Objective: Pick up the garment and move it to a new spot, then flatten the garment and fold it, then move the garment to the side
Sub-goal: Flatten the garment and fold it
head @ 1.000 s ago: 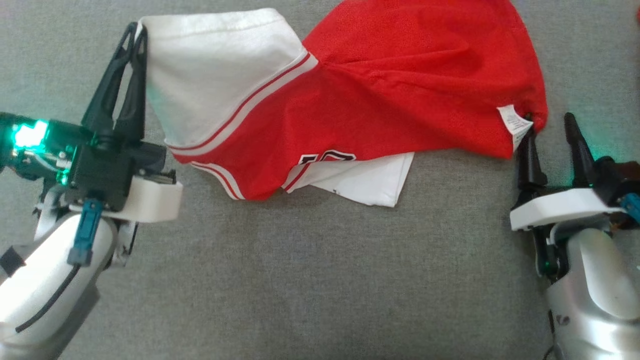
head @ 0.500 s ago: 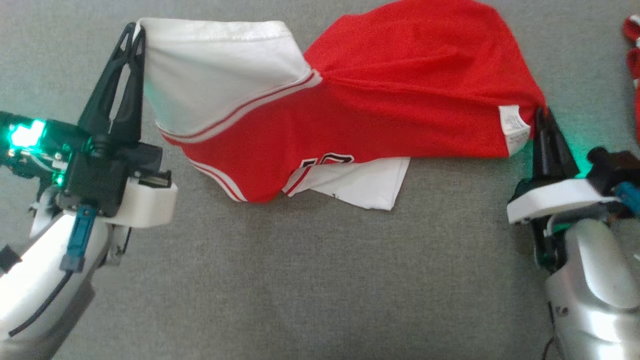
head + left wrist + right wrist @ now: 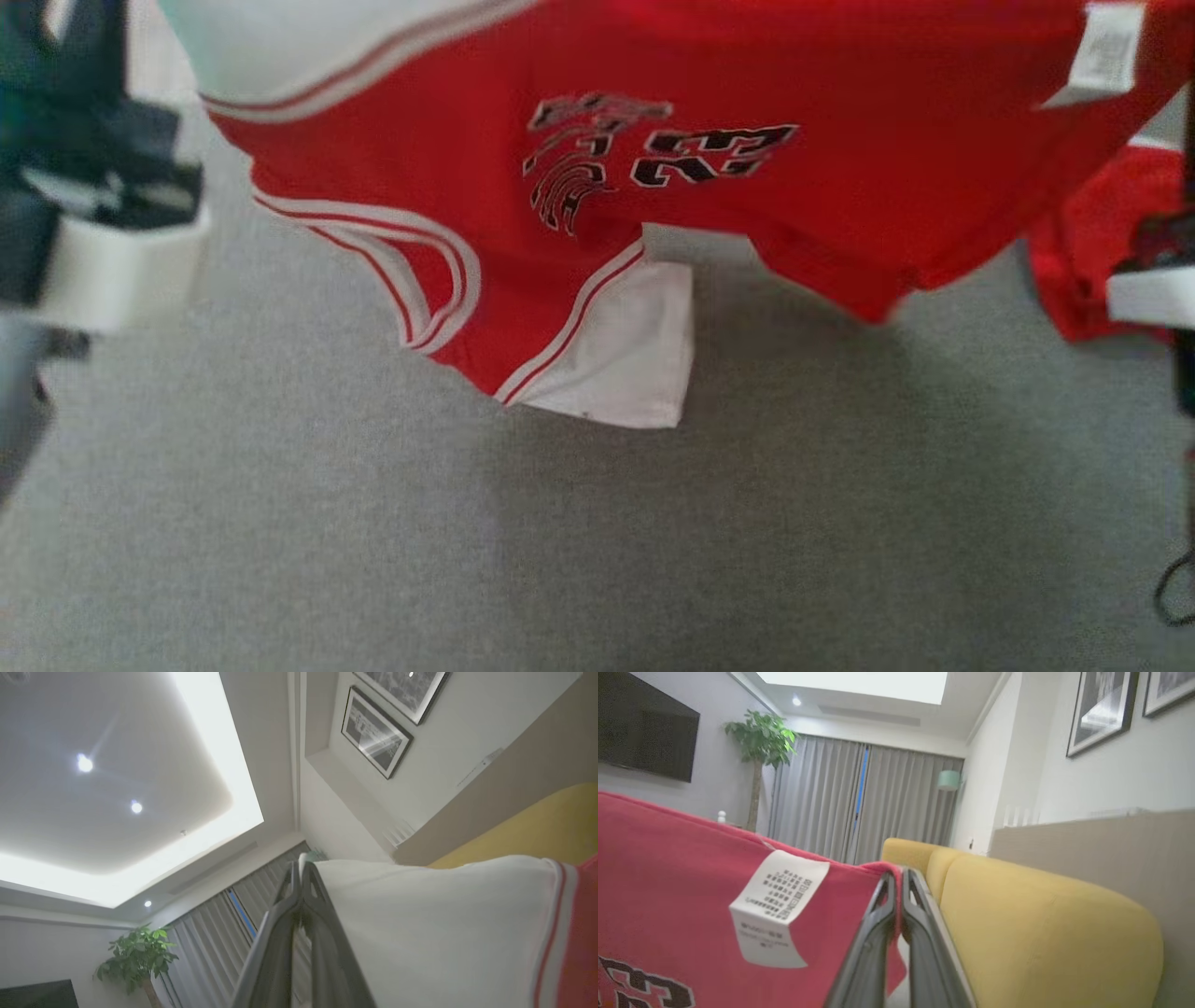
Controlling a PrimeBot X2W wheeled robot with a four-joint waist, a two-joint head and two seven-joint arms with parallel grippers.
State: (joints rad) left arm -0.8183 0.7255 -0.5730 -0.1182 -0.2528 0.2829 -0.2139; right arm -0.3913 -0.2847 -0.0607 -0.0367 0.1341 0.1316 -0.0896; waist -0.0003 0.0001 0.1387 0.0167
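Grey woven surface point(image 3: 597, 560) below. Living room behind: yellow sofa point(image 3: 1041, 924), grey curtains point(image 3: 859, 807), potted plant point(image 3: 759, 737), wall TV point(image 3: 644, 732), framed pictures point(image 3: 376, 737). Stretched above surface hangs red jersey point(image 3: 794, 215), lower hem drooping, shadow beneath. left gripper point(image 3: 301, 873) pinches white panel point(image 3: 420, 914) corner; right gripper point(image 3: 899, 879) pinches red edge beside care label point(image 3: 777, 907). Black number print point(image 3: 653, 149) blurred. Smaller bunched red piece point(image 3: 1083, 261) on surface at right, partly hidden by jersey.
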